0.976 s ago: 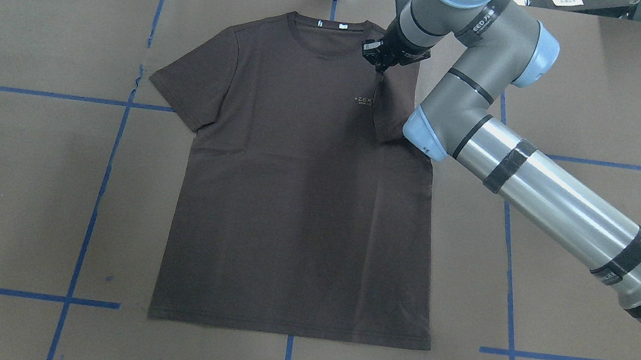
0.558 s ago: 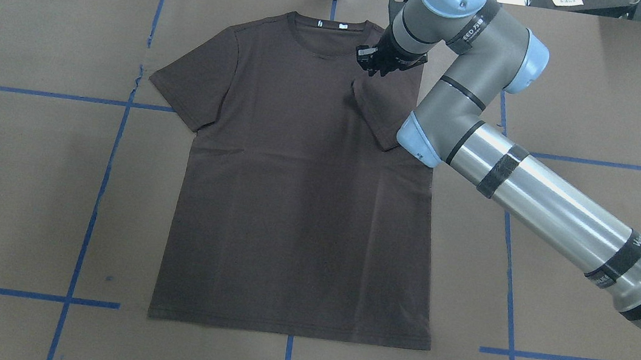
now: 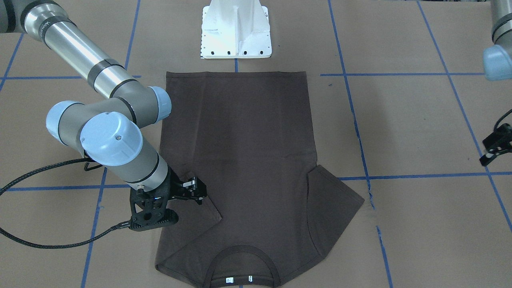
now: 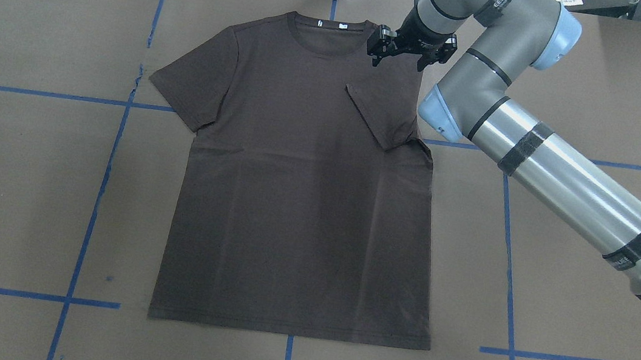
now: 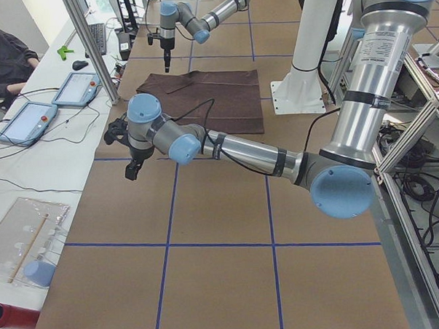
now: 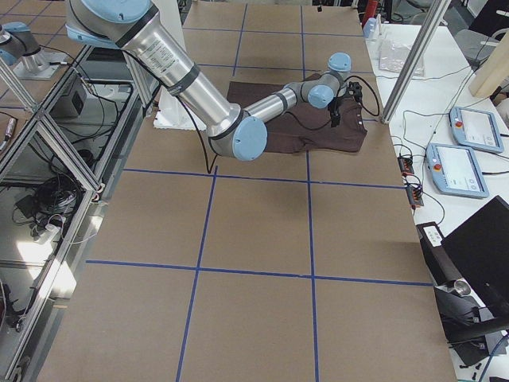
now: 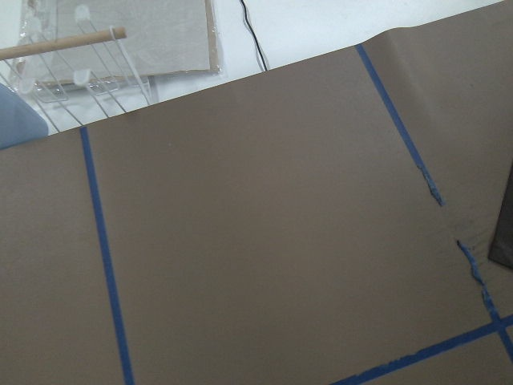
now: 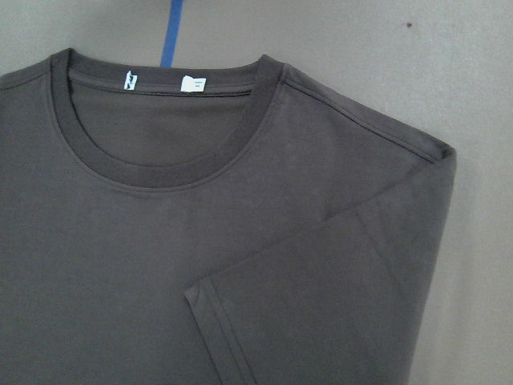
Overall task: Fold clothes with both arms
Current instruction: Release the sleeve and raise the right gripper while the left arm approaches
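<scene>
**Item: brown T-shirt, one sleeve turned in, fold unfinished**

Location. The dark brown T-shirt [image 4: 293,201] lies flat and front up in the middle of the surface [image 4: 18,198]. Its collar [image 4: 327,28] points away from the robot. The sleeve on the robot's right [image 4: 380,114] is folded inward over the chest. The opposite sleeve [image 4: 185,87] lies spread.

Hands. The right hand [image 4: 400,54] hangs just above the right shoulder, beside the collar, fingers wide apart and gripping nothing. The left hand [image 3: 494,149] sits well apart, towards the surface's left end. It is fully open.

Risks.
- The turned sleeve rests loose, so a low sideways pass by the right hand could drag it open.
- Small puckers at the armpit [image 4: 422,149] may set into a crooked side fold.
- A pinch on such thin cloth may take both layers, or the paper covering beneath.

Surroundings. Blue tape lines [image 4: 100,177] cross the surface, and a white base plate [image 3: 236,32] stands just beyond the hem. The right arm's wrist [image 4: 471,94] hangs over the shirt's right edge. The left hand has far to travel.
</scene>
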